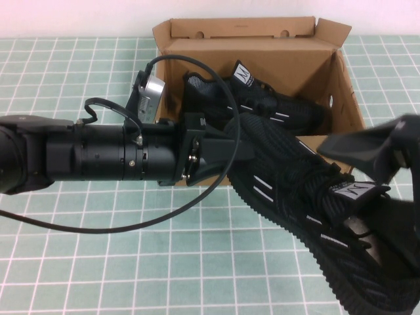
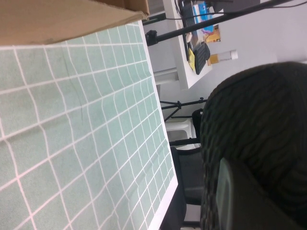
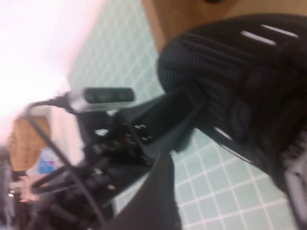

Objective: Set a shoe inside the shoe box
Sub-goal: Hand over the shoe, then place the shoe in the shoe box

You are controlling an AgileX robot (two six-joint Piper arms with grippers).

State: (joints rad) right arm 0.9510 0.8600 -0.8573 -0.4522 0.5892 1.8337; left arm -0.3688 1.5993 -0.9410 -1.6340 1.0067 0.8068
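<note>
— What sits nearest us?

— The right gripper [image 1: 387, 164], low on our right, its jaws spread wide around the heel end of the shoe [image 1: 308, 216].

— And the shoe itself?

— We see it lifted above the green checked table [image 1: 79, 262], toe pinched by the left gripper [image 1: 239, 147].

— Farther back?

— The shoe box [image 1: 262, 52] stands open, the other sneaker [image 1: 275, 105] lying inside it.
</note>
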